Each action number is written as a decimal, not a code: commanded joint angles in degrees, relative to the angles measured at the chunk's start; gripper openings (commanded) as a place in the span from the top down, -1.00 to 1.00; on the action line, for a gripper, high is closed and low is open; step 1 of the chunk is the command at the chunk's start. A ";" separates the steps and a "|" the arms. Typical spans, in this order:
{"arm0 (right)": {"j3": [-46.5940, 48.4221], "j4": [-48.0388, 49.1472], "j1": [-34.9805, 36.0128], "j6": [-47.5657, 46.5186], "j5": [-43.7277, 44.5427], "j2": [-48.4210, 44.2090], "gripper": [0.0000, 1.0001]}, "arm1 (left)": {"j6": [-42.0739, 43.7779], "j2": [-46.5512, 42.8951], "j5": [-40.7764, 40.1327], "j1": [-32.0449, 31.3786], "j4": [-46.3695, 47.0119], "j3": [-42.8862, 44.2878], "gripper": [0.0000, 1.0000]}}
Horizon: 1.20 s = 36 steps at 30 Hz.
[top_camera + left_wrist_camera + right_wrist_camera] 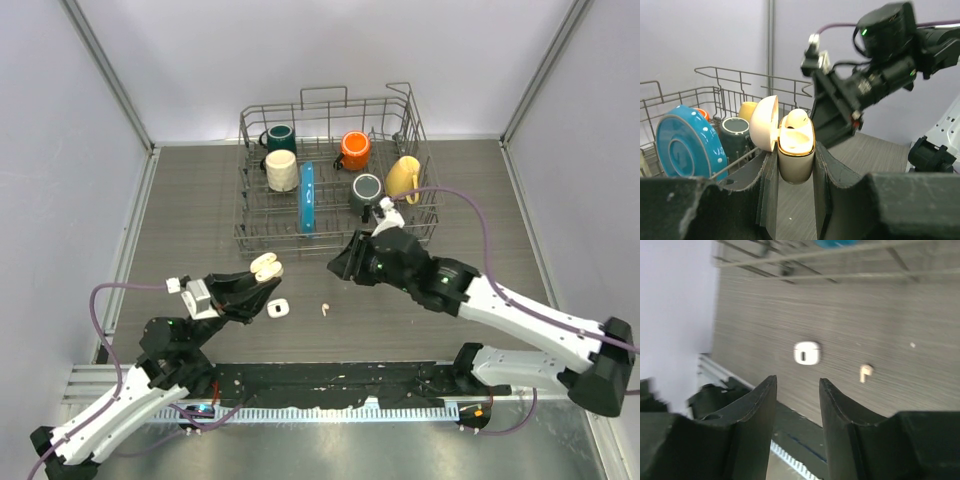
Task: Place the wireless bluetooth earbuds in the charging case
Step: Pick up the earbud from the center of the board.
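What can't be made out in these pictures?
- Left wrist view: the open white plastic charging case has its gripped sides hidden by the left pincer.
- Right wrist view: the small white rounded box and the loose white earbud are motion-blurred.
- Top view: both look too small for detail.

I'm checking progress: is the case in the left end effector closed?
No, the case clamped in the left end effector has its lid swung open, showing the inside.
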 commanded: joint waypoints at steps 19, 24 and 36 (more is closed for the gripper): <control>4.61 -7.63 7.68 11.03 15.35 27.26 0.04 | 0.66 -3.50 -0.26 -0.18 -5.00 -0.06 1.00; 4.97 -7.54 7.77 12.08 15.44 29.11 0.07 | 0.75 -5.08 -0.17 -0.09 -6.40 -0.15 1.00; 6.29 -6.13 7.77 12.78 12.62 34.56 0.18 | 1.01 -10.98 -2.46 -0.18 -10.71 -1.30 1.00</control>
